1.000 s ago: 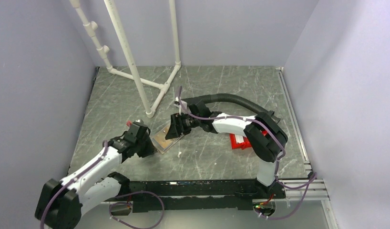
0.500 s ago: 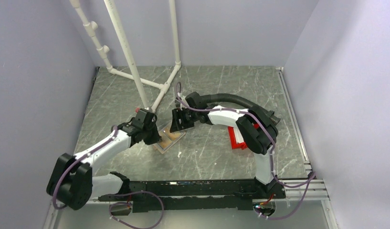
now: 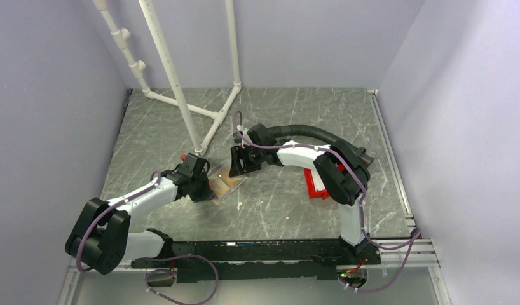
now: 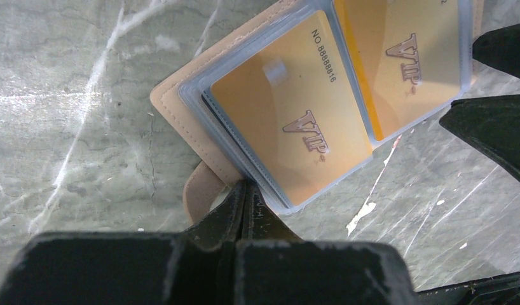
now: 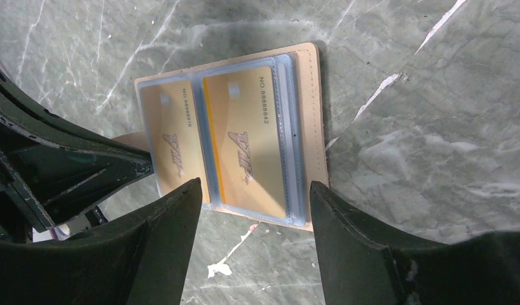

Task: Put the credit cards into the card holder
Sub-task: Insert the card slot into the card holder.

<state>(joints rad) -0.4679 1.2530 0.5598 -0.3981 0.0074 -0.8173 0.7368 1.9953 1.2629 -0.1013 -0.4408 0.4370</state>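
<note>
Two orange cards lie in the clear sleeves of the wallet, and both carry print. The first card has "VIP" in big slanted bronze letters across its middle. Along one long edge it has "NO" and a number that opens with a run of 8s. Its last digits look like 16, though I cannot be sure. The second card also says "VIP", and its edge reads "NO 88888842".

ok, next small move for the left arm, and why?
Probably lift the left gripper a little to turn the card holder's filled sleeve page, then let go: both credit cards sit in sleeves, its jaws are shut at the holder's edge, and the right gripper hovers open.
</note>
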